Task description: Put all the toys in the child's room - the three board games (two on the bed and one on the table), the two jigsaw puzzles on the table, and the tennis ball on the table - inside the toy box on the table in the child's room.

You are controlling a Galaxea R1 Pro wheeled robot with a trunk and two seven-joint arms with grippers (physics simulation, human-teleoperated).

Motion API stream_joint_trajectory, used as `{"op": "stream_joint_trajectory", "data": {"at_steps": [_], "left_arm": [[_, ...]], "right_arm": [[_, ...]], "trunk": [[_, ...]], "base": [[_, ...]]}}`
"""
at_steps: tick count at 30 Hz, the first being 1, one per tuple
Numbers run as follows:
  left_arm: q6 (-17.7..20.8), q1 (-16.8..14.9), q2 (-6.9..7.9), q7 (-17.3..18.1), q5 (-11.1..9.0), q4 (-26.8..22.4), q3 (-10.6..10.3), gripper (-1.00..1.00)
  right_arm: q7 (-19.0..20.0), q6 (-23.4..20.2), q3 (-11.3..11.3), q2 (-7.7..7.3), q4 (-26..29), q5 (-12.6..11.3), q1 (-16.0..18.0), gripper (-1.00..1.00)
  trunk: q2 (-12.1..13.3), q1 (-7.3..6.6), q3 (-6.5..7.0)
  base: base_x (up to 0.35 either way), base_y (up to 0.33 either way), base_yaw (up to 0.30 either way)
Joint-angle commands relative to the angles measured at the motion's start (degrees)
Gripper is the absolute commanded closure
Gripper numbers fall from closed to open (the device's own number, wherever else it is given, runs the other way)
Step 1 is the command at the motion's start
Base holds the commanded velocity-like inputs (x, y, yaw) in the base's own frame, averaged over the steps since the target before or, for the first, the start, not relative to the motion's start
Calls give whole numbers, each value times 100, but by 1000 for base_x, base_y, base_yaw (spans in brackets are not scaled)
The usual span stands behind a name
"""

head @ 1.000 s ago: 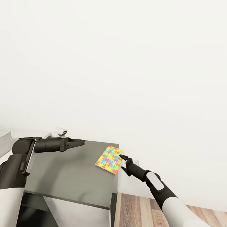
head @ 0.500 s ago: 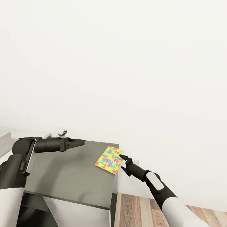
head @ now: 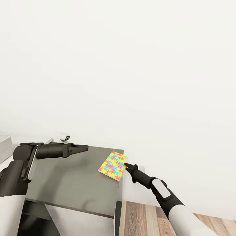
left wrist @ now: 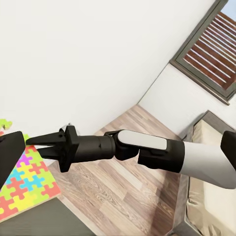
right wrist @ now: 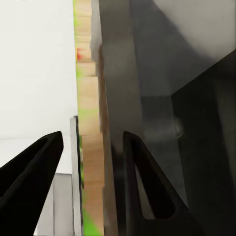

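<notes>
Right claw (head: 126, 165) now at jigsaw puzzle (head: 112, 165) edge; puzzle nudged left

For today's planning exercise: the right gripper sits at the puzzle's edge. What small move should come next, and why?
Probably close the right gripper on the puzzle. In the right wrist view its fingers are spread, with the puzzle's thin edge running between them, and the puzzle overhangs the cabinet corner, so both faces seem reachable. Whether it is in deep enough is hard to tell.
</notes>
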State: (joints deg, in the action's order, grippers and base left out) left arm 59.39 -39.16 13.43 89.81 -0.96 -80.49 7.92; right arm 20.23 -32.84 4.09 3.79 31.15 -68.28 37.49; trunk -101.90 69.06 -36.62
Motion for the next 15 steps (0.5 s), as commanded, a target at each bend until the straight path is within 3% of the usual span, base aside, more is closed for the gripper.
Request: {"op": "stream_joint_trajectory", "data": {"at_steps": [1,15], "left_arm": [[61,-3,2,19,0,-1,-1,-100],[61,2,-36,19,0,-1,-3,-100]], "right_arm": [[7,-12,5,-1,-4,-9,4,100],[12,6,12,-1,-2,-9,4,100]], "trunk": [[-3,-1,-6],[-3,-1,-6]], "base": [[0,0,0],[0,0,0]]}}
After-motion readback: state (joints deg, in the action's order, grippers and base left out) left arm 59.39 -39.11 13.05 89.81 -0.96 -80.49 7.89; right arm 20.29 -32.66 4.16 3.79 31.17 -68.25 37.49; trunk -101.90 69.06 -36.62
